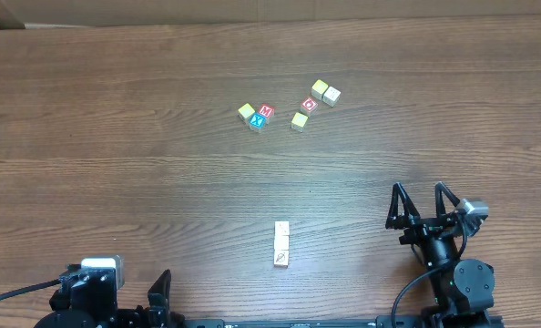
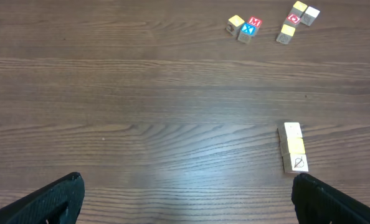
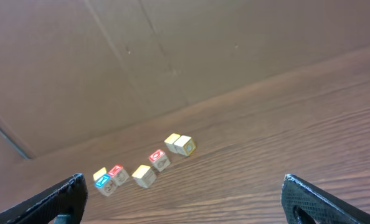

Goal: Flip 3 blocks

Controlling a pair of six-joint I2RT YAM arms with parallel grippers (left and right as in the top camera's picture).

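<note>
Three small blocks (image 1: 281, 243) lie in a short touching column on the table near the front centre. In the left wrist view the far block (image 2: 293, 130) is pale, the middle one (image 2: 295, 145) shows a yellow top, and the near one (image 2: 297, 163) carries a faint dark drawing. My left gripper (image 2: 188, 199) is open and empty; it is high above the table, to the left of the column. My right gripper (image 1: 422, 202) stands open and empty to the right of the column. The right wrist view does not show the column.
A loose group of other cubes lies at the back centre: a red "M" cube (image 1: 265, 111), a blue "X" cube (image 1: 258, 120), a red "O" cube (image 1: 309, 104) and several yellow or cream ones (image 1: 325, 91). The right wrist view shows the same group (image 3: 144, 172).
</note>
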